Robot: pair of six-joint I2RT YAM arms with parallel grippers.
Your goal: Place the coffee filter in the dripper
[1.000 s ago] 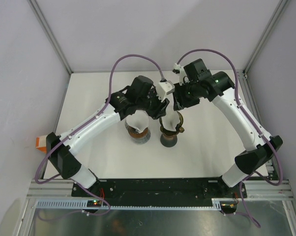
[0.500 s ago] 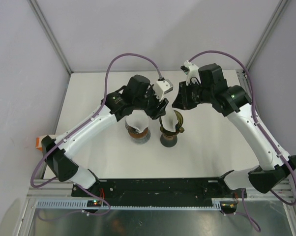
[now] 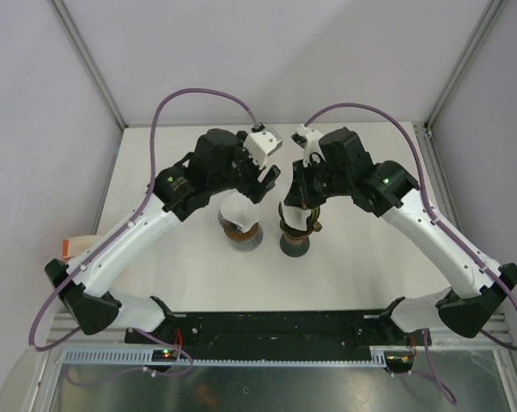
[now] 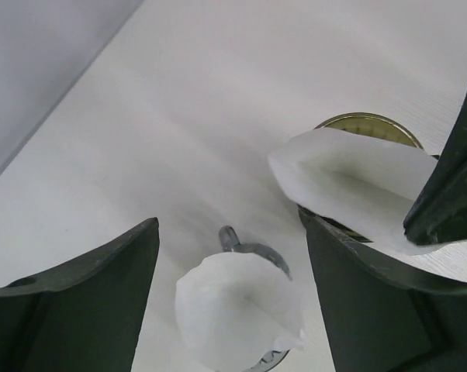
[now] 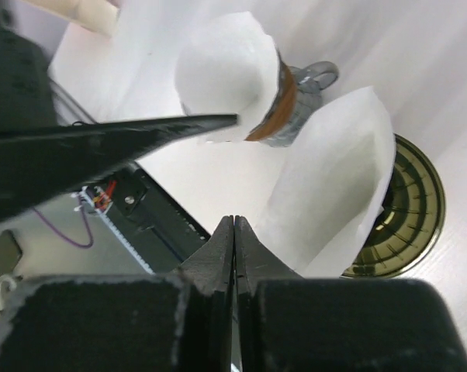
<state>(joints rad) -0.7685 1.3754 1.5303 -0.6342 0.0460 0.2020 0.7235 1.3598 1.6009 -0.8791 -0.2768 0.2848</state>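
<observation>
A white coffee filter (image 5: 334, 178) leans half-folded in the olive-rimmed dripper (image 5: 412, 209), which stands on a dark base (image 3: 297, 245) at mid-table. In the left wrist view the filter (image 4: 350, 182) covers part of the dripper's rim (image 4: 369, 122). My right gripper (image 5: 233, 219) is shut, with nothing visible between its fingers, just left of the filter's edge. From above it hovers over the dripper (image 3: 294, 196). My left gripper (image 4: 230, 221) is open above a stack of filters (image 4: 237, 306) and holds nothing. In the top view it (image 3: 260, 178) hangs to the dripper's upper left.
The stack of white filters (image 3: 238, 210) sits in a brown-banded cup (image 5: 284, 101) with a grey handle, just left of the dripper. White walls and metal posts (image 3: 87, 60) enclose the table. A tan box (image 3: 69, 247) lies past the left edge.
My left gripper has opened wider and drawn back up and to the left, away from the dripper. My right gripper has shut and shifted left over the dripper.
</observation>
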